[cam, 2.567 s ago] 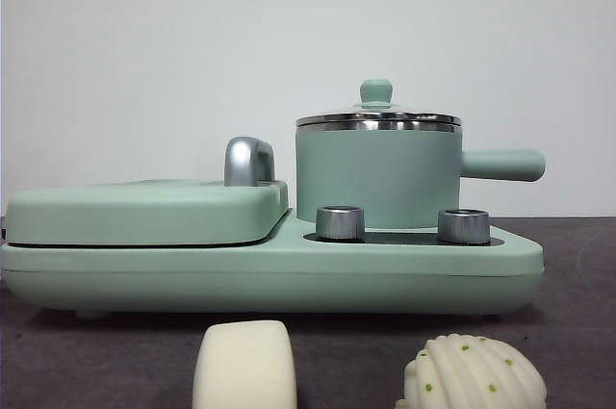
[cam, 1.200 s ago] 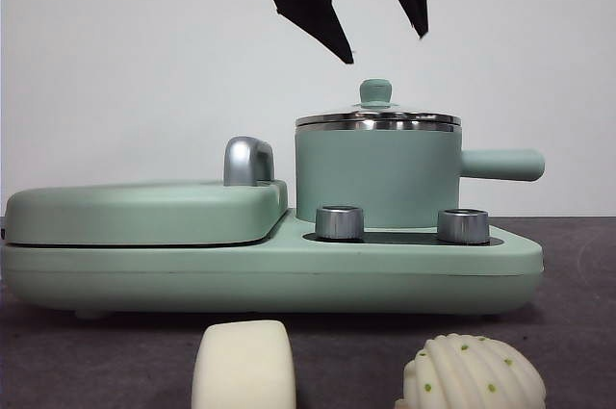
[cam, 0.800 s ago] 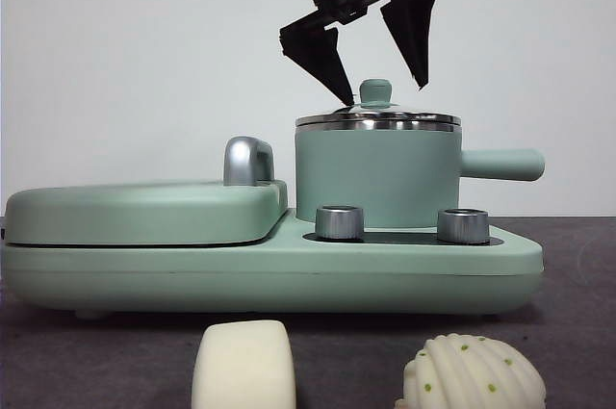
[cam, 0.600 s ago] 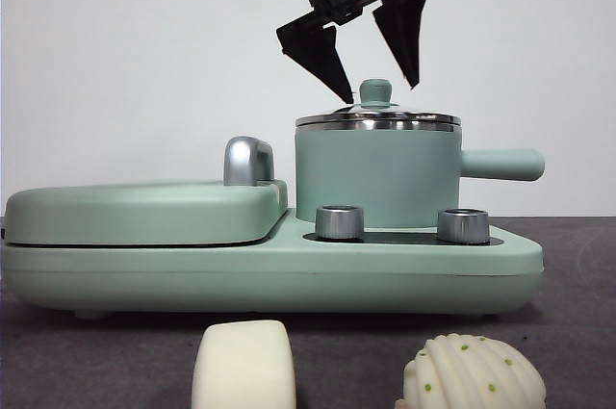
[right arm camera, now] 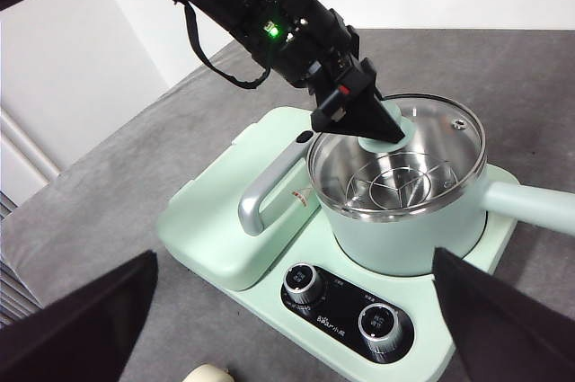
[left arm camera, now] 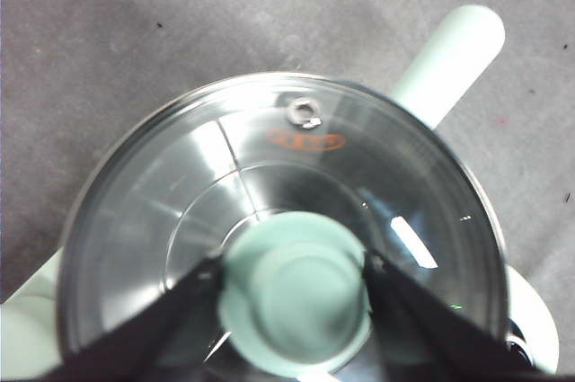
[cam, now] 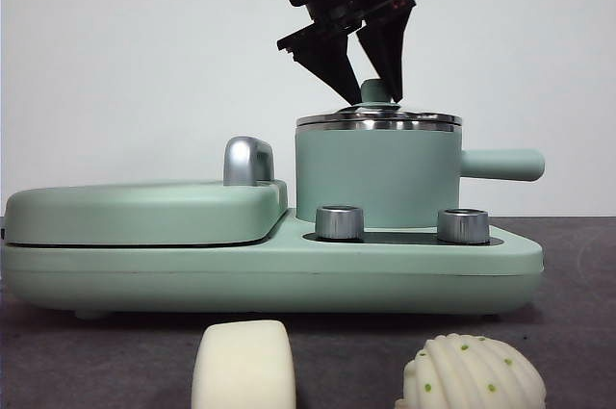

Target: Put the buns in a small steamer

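The small steamer (cam: 375,178) stands on the right half of the mint-green cooker, its glass lid (cam: 377,120) on. My left gripper (cam: 372,91) has come down from above and is closing on the lid's green knob (left arm camera: 296,297), one jaw on each side. In the right wrist view the same pot (right arm camera: 395,220) shows a steel rack inside. The buns lie on the table in front of the cooker: a smooth one (cam: 243,366) and a ridged, green-specked one (cam: 472,375). My right gripper (right arm camera: 295,261) hangs open, high above the cooker's front.
The flat grill plate (cam: 144,212) with its chrome handle (cam: 248,161) fills the cooker's left half. Two steel dials (cam: 340,222) (cam: 463,226) sit in front of the pot. The pot's side handle (cam: 502,165) sticks out to the right.
The left gripper dropped from above the pot onto the lid and is closing its jaws around the knob. The lid, pot and buns have not moved.
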